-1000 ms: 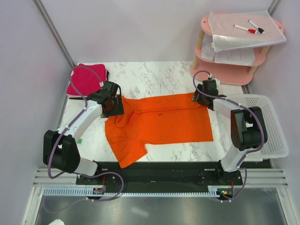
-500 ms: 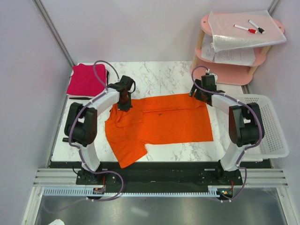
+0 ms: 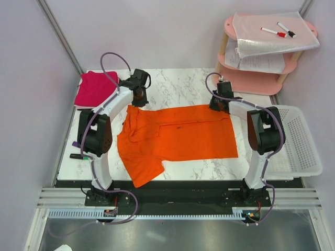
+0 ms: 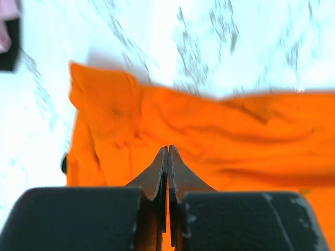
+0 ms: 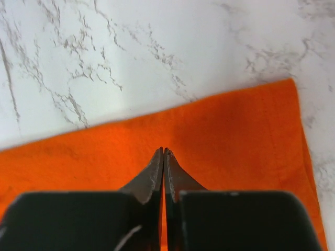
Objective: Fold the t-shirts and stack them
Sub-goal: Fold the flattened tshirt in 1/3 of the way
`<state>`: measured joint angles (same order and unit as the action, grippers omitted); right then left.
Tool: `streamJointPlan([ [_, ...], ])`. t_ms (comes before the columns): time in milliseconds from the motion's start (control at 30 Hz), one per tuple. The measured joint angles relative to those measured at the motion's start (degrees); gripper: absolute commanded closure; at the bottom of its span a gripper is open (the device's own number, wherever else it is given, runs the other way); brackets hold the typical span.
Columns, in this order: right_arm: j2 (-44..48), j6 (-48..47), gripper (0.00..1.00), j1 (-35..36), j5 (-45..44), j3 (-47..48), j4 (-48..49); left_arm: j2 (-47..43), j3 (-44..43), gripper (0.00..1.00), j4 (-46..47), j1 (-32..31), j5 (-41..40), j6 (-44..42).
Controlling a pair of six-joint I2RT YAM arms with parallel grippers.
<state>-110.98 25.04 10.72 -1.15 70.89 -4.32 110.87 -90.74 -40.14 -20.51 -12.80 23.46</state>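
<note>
Orange t-shirt (image 3: pixel 178 137) lies spread flat on the marble counter (image 3: pixel 178 82), a sleeve trailing toward the near left. From above, the left arm folds up from its base and runs forward, its left hand (image 3: pixel 139 98) pointing down at the shirt's far left corner. The right arm mirrors it, with the right hand (image 3: pixel 217 103) at the far right corner. A folded pink t-shirt (image 3: pixel 94 90) sits in the far left corner of the counter, well apart from the orange one. A white basket (image 3: pixel 302 140) hangs off the right edge, and bare marble runs along the far side beyond the shirt. On the pink shelf (image 3: pixel 261 84), papers (image 3: pixel 272 44) carry print too small to read, with 2 markers (image 3: pixel 274 32) on top. In the left wrist view, blurred, the 2 fingers (image 4: pixel 157 177) are pressed together over rumpled orange cloth, its far edge and a turned corner ahead of them; I cannot tell if they pinch it. In the right wrist view the fingers (image 5: pixel 152 177) are likewise pressed together over smooth cloth, near its straight far edge and hemmed right side; a pinch cannot be told.
</note>
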Motion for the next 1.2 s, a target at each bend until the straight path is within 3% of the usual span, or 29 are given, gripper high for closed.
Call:
streamJointPlan([
  [200, -2.89, -0.28, 1.0, 0.68, -0.15, 0.76, -1.29, 8.59, -8.28, 0.98, -0.46, 3.17, -0.87, 0.0],
  [467, -3.52, -0.44, 1.0, 0.7, -3.87, 2.4, -3.37, 14.78, -8.55, 0.98, -3.43, 4.48, -2.21, 0.04],
  [867, -6.51, 0.22, 1.0, 0.85, -11.02, 7.08, -6.32, 15.08, -8.46, 0.98, -4.37, 10.64, -4.46, 1.62],
  [1200, -7.23, 1.42, 1.0, 0.74, -12.26, 8.26, -7.17, 11.93, -4.24, 0.98, -4.81, 11.72, -9.9, 3.1],
])
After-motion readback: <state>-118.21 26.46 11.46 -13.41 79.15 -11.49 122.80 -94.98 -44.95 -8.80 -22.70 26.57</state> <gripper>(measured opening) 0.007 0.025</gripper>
